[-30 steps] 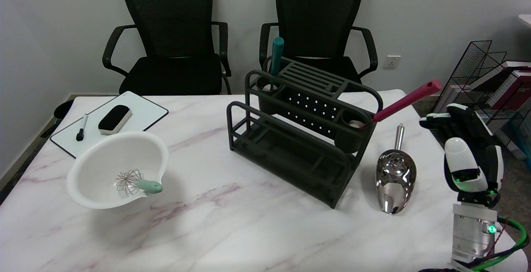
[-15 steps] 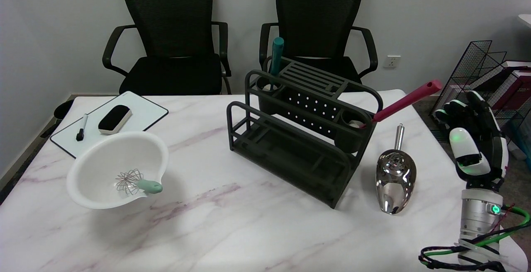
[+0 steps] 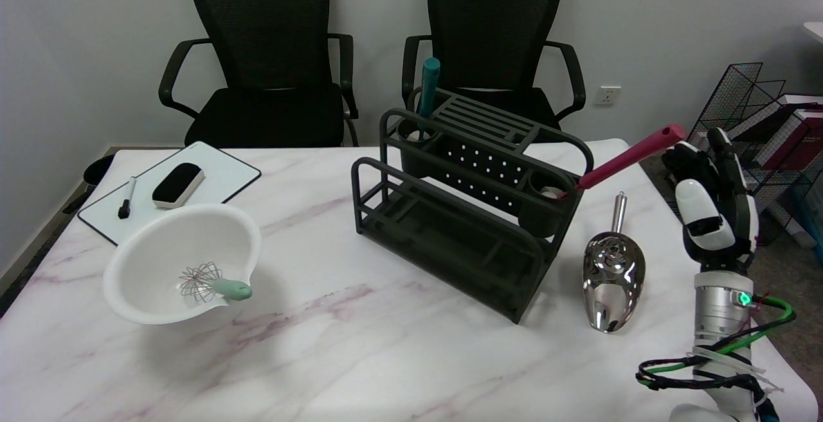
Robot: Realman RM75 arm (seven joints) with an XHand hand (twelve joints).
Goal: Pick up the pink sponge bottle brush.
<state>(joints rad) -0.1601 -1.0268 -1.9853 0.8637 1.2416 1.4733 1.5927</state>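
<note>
The pink bottle brush (image 3: pixel 627 158) stands slanted in the right cup of the black rack (image 3: pixel 463 203), its handle pointing up and to the right; its sponge end is hidden inside the cup. My right hand (image 3: pixel 710 200) is raised at the table's right edge, fingers apart and pointing up, holding nothing. Its fingertips (image 3: pixel 691 152) are just right of the handle's free end, a small gap apart.
A shiny metal scoop (image 3: pixel 611 267) lies on the table between the rack and my hand. A teal-handled tool (image 3: pixel 427 84) stands in the rack's left cup. A white bowl (image 3: pixel 144 280) with a whisk, a whiteboard (image 3: pixel 212 184) with eraser and marker lie left. Wire shelving (image 3: pixel 759 113) stands behind my hand.
My right hand has moved forward and left toward the brush handle's end, with the forearm straightening upright. The brush and the other things have not moved.
</note>
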